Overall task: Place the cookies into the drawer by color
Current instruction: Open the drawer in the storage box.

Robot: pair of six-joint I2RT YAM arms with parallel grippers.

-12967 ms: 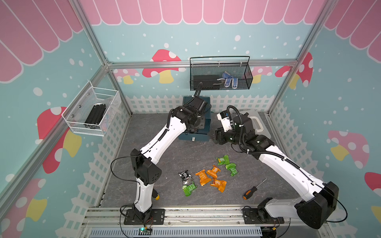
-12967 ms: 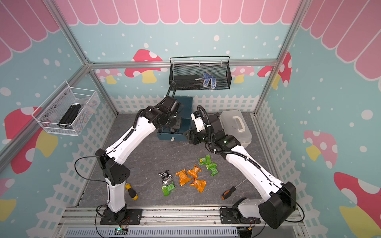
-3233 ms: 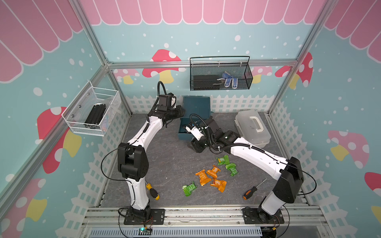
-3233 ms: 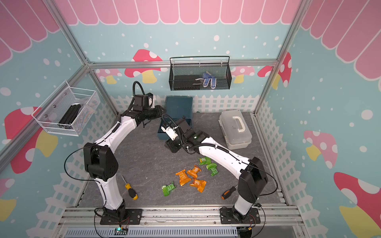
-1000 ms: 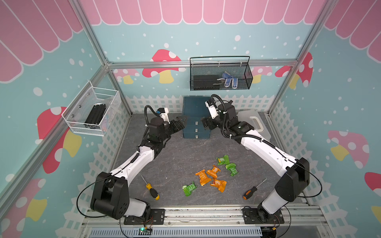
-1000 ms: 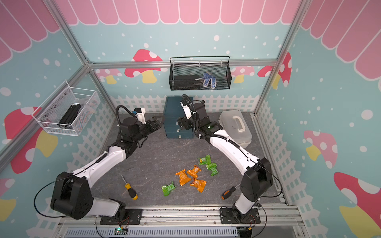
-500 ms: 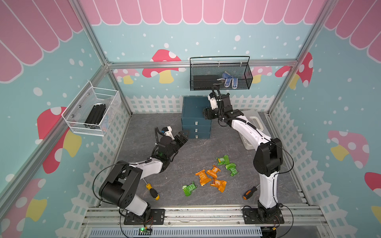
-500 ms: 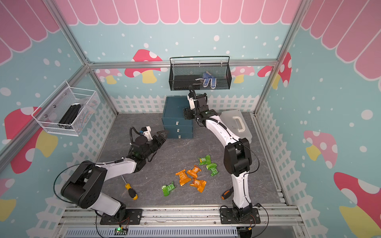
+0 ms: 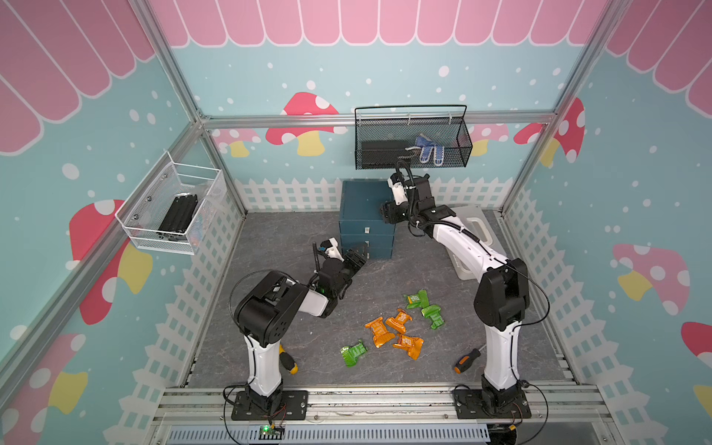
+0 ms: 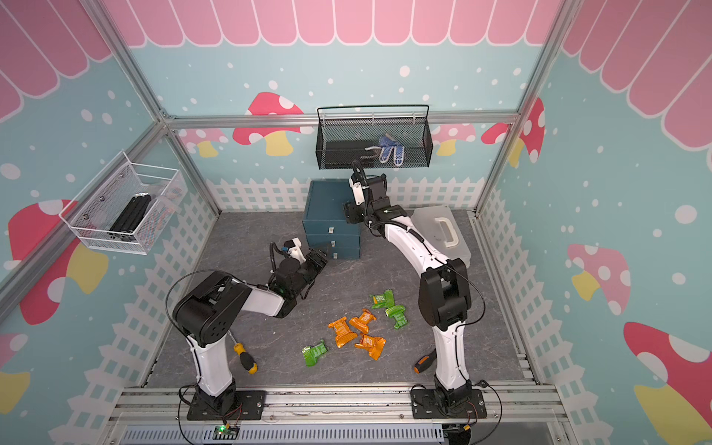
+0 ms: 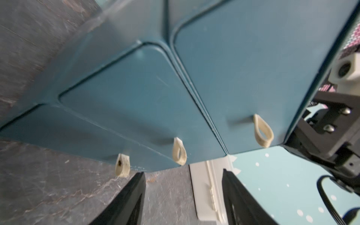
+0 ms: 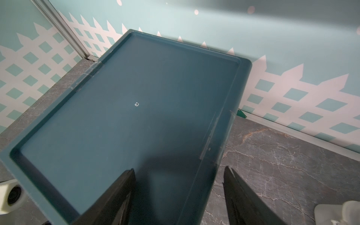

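The drawer (image 9: 366,206) (image 10: 331,208), a dark teal cabinet, stands at the back with all three fronts shut. Its pale tab handles (image 11: 179,151) show in the left wrist view. My left gripper (image 9: 358,256) (image 10: 321,256) (image 11: 183,174) is open and empty, low in front of the bottom fronts. My right gripper (image 9: 387,214) (image 10: 350,214) (image 12: 178,170) is open, straddling the right edge of the cabinet's top (image 12: 136,105). Three orange cookies (image 9: 400,319) (image 10: 363,320) and three green cookies (image 9: 416,298) (image 10: 315,352) lie loose on the floor in front. No black-silver cookies are in view.
A white plastic case (image 9: 476,225) (image 10: 443,227) sits right of the cabinet, partly behind my right arm. An orange-handled screwdriver (image 9: 464,362) lies at front right and a yellow-and-black one (image 10: 244,356) by my left arm's base. Wire baskets (image 9: 412,142) hang on the walls.
My left arm has folded down and its gripper has come up close to the lower drawer fronts. My right gripper has risen to the cabinet's top edge. Both pairs of jaws have narrowed.
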